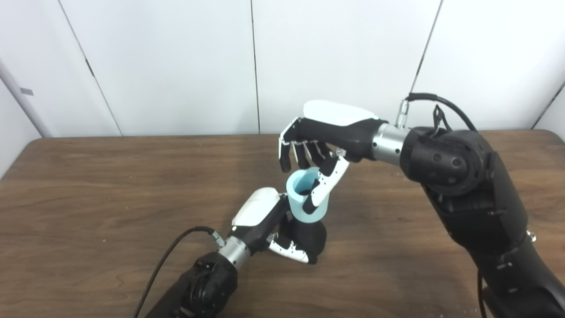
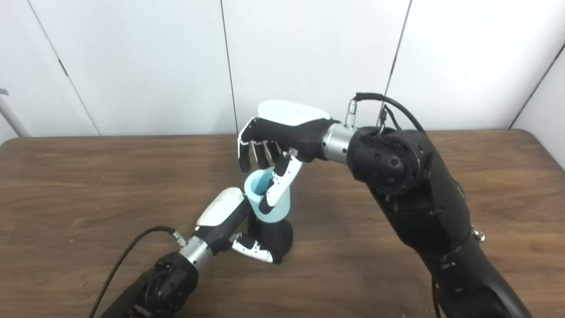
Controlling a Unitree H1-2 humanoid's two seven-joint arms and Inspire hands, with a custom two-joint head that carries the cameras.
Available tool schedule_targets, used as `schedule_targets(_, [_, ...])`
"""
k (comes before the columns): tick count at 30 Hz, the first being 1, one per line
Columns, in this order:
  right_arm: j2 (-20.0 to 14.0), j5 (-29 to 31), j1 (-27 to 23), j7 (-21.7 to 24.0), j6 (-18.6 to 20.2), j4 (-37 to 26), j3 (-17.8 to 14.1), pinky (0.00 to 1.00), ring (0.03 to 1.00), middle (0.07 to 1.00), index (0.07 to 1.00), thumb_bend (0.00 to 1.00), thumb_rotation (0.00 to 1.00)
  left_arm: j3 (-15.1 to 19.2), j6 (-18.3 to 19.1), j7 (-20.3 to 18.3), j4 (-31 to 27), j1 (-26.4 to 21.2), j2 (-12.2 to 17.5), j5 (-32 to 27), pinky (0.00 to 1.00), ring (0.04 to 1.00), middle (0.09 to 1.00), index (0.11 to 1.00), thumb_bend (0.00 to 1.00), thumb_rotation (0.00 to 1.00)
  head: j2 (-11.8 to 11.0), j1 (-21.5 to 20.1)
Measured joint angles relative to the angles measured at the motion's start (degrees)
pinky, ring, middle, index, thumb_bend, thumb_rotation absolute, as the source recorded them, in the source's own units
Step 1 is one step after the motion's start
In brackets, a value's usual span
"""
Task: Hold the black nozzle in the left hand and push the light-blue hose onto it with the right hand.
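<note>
Nozzle [image 1: 309, 236] status: black, sits low over the brown wooden desk [image 1: 110, 190], near its middle; can't tell if its base touches the desk. Left robot hand [image 1: 273, 225] is wrapped around it, arm coming in from the bottom-left, white back plate up, fingers [image 1: 289, 249] curled round the front of the nozzle body. So left is grasping the nozzle.

Light-blue hose [image 1: 306, 196]: short, wide tube section, standing roughly upright with a slight tilt, open end facing up. Its lower end sits on the top of the black nozzle, directly above the left robot hand. How far it is seated over the nozzle can't be read; the joint is partly hidden by the left hand.

Right robot hand [image 1: 322, 141] reaches in from the right, palm down, above the hose's open top. Thumb [image 1: 324, 185] lies down along the hose's near outer wall, touching it. Other fingers hang over the rim; at least one dips into or behind the opening, contact there unclear. Reads as a loose pinch on the hose wall, not a full wrap.

Black cable [image 1: 167, 256] runs from the left wrist down to the bottom edge. White panel wall [image 1: 176, 66] behind the desk.
</note>
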Motion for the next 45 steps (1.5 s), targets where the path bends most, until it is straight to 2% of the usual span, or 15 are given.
schedule_targets(4, [-0.69, -0.27, 1.15, -2.64, -2.68, -0.88, 0.25, 0.18, 0.261, 0.336, 0.482, 0.52, 0.12, 0.01, 0.01, 0.00, 0.00, 0.01, 0.01, 0.00, 0.45, 0.436, 0.455, 0.485, 0.52, 0.09, -0.09, -0.09])
schedule_targets(7, [-0.77, -0.27, 1.15, -3.08, -3.06, -0.88, 0.29, 0.19, 0.263, 0.341, 0.482, 0.52, 0.12, 0.01, 0.02, -0.01, 0.00, 0.01, 0.01, 0.00, 0.45, 0.436, 0.455, 0.485, 0.52, 0.09, 0.00, 0.00])
schedule_targets(24, [-0.75, 0.71, 1.80, -4.42, -2.66, -0.57, -0.03, 0.17, 0.253, 0.335, 0.483, 0.52, 0.12, -0.02, 0.03, -0.02, -0.03, 0.00, 0.01, 0.00, 0.45, 0.434, 0.455, 0.485, 0.52, 0.09, 0.17, 0.17])
schedule_targets(37, [-0.75, 2.94, 1.64, -6.52, -2.42, 2.59, -0.13, 0.18, 0.259, 0.343, 0.483, 0.52, 0.12, -0.01, 0.35, -0.05, -0.06, -0.01, 0.01, 0.00, 0.46, 0.439, 0.455, 0.485, 0.52, 0.09, 0.35, 0.18])
schedule_targets(45, [-0.98, 2.73, 1.69, -6.79, -1.26, 4.58, 0.26, 0.15, 0.238, 0.329, 0.484, 0.52, 0.12, -0.01, 0.52, -0.30, -0.26, -0.02, 0.04, 0.00, 0.46, 0.439, 0.456, 0.485, 0.52, 0.09, 0.35, 0.09])
